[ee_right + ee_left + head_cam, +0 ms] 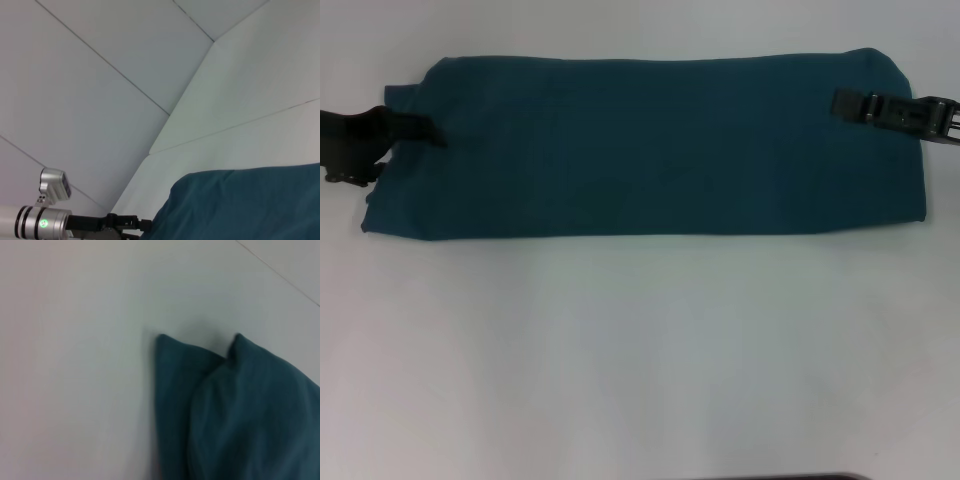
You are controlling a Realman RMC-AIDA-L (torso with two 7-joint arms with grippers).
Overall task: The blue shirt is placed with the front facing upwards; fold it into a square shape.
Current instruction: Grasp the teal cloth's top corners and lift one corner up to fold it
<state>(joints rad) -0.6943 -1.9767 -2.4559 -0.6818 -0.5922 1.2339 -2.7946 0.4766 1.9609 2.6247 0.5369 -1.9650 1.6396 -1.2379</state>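
Head view: the blue shirt (pixel 650 145) lies on the table (pixel 640 350) as a long band. My left gripper (pixel 420 130) and right gripper (pixel 845 103) sit at its ends; jaw state indeterminate. Next, I judge: fold end over end.

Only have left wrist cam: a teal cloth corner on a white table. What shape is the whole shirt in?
Observer: In the head view the blue shirt is a long band lying across the table, not a square yet.
Operator: Lettering showing?
Observer: No, only plain fabric faces up.
Operator: Where's the right gripper?
Observer: The right gripper is at the band's right end, near its far edge.
Operator: And the left?
Observer: The left gripper is at the band's left end.
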